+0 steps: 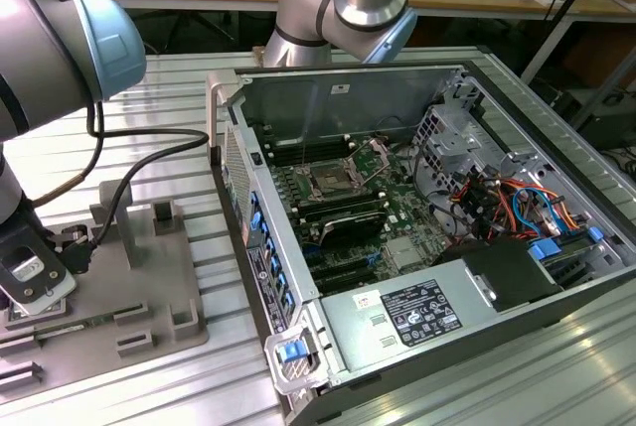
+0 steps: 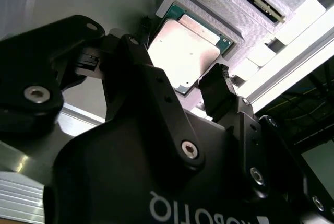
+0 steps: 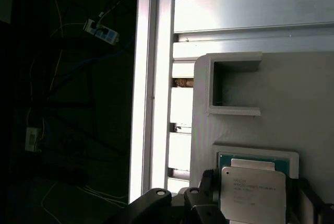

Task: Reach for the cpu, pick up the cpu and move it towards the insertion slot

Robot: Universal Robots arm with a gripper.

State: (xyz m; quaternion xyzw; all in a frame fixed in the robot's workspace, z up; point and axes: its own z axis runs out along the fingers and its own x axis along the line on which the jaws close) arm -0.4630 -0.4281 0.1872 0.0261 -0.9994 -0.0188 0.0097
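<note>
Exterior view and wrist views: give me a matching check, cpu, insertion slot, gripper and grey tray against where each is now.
1 cpu
2 insertion slot
3 gripper
4 grey tray

A inside the open computer case
B on the ribbed table, at the exterior view's left of the case
C seated in a raised frame on the tray
D down at the cpu, over the tray

Pairs: 1-C, 2-A, 3-D, 4-B.

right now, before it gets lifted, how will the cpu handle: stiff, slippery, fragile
The cpu is a thin flat square with a metal top plate, so probably rigid and light. Its shiny plate looks smooth, likely slippery. Seated in a framed recess of the grey tray, it likely won't slide sideways.
</note>
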